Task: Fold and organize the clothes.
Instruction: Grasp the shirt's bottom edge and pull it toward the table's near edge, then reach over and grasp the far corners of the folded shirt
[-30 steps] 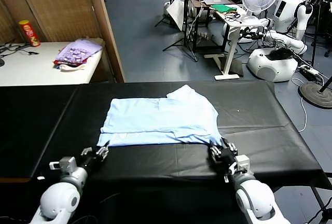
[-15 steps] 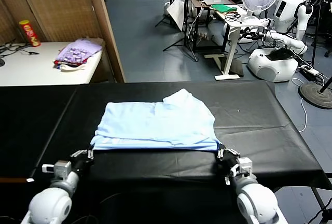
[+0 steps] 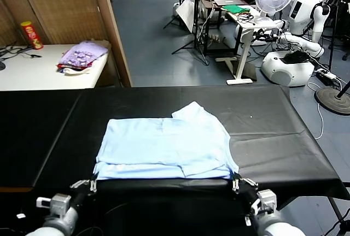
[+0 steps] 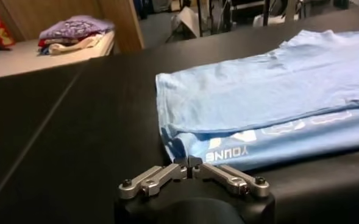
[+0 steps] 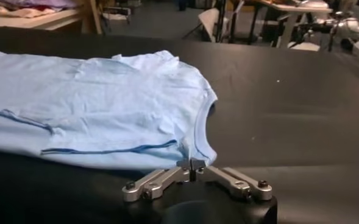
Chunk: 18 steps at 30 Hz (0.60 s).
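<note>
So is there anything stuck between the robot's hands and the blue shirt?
No, nothing visible. The blue T-shirt lies folded on the black table, and nothing separates its near corners from the left tool and the right tool. Neither tool holds anything.

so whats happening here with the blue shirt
A two-armed robot is folding a pale blue T-shirt on a black table. The shirt lies folded over on itself, its near edge close to the table's front. The left gripper and right gripper sit at the shirt's two near corners, and neither holds the cloth.
</note>
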Each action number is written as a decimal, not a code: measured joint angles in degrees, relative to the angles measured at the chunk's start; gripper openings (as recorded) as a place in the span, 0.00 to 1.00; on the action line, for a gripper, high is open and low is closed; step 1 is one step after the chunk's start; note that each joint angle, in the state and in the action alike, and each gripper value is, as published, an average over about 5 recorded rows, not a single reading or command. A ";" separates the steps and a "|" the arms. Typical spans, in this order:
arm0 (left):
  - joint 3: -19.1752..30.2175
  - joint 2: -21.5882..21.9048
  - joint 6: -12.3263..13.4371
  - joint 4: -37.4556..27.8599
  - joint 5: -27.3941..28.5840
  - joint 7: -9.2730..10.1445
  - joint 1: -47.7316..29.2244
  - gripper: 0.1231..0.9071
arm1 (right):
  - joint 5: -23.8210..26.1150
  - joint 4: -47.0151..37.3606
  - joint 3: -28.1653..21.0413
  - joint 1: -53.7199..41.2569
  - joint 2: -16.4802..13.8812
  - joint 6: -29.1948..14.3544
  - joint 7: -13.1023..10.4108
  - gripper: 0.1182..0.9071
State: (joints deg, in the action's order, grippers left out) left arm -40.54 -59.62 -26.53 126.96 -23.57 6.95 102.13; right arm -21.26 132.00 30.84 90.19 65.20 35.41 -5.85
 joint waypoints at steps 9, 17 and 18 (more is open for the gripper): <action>-2.81 1.97 -2.74 -0.76 -8.43 -0.04 -6.14 0.86 | -1.30 -16.66 -8.39 -24.09 -0.50 0.60 -1.32 0.86; 4.83 3.94 -6.86 -11.78 -16.22 1.18 -25.52 0.86 | -1.65 -36.51 -17.41 -43.61 3.00 0.33 -1.46 0.86; 6.04 4.14 -7.19 -13.55 -16.77 1.22 -28.03 0.86 | -1.62 -38.81 -18.28 -45.46 3.59 0.16 -1.32 0.86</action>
State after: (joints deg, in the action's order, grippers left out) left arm -34.50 -55.48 -33.72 113.41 -40.34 8.17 74.11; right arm -22.88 93.19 12.56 44.73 68.79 35.57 -7.17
